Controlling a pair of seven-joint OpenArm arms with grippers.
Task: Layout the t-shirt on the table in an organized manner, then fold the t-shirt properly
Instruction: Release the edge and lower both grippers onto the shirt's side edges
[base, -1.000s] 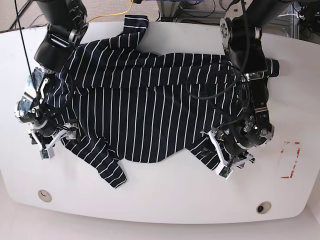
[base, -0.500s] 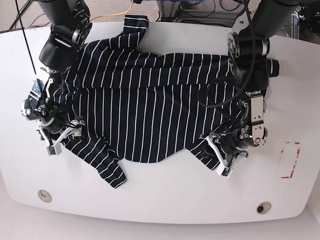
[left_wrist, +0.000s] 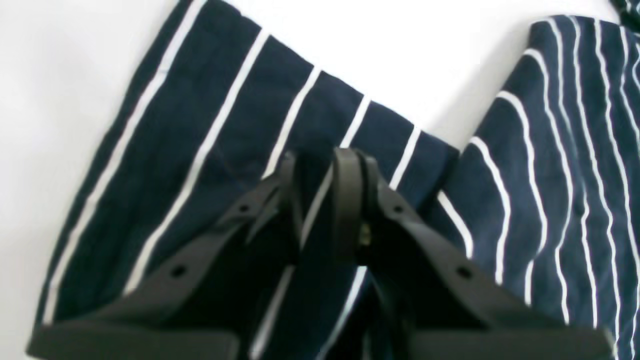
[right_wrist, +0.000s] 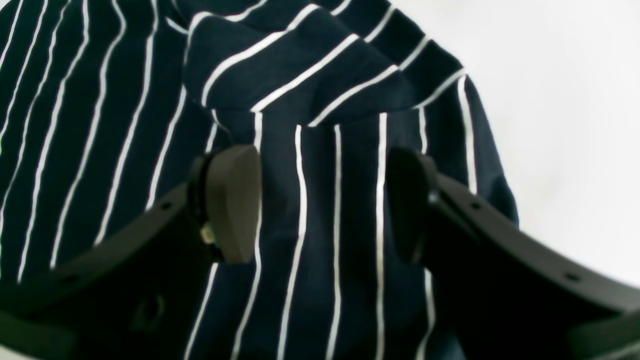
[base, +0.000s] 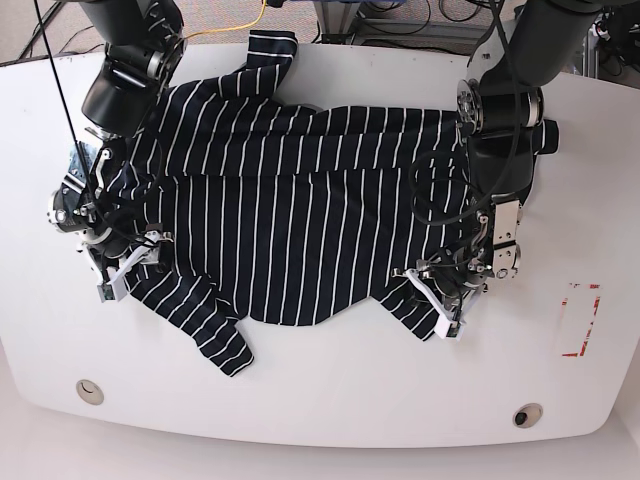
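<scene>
The black t-shirt with thin white stripes lies spread across the white table, one sleeve toward the back and one at the front left. My left gripper is at the shirt's front right corner. In the left wrist view its fingers stand close together, shut on a fold of the t-shirt. My right gripper is at the shirt's left edge. The right wrist view shows that gripper open, its pads wide apart over rumpled fabric.
Two round holes sit near the table's front edge. A red rectangular outline marks the right side. Cables and a yellow cord lie beyond the back edge.
Both arms have drawn in toward the shirt. The left gripper went from open beside the front right corner to shut on it. The right gripper shifted slightly up and onto the left edge.
</scene>
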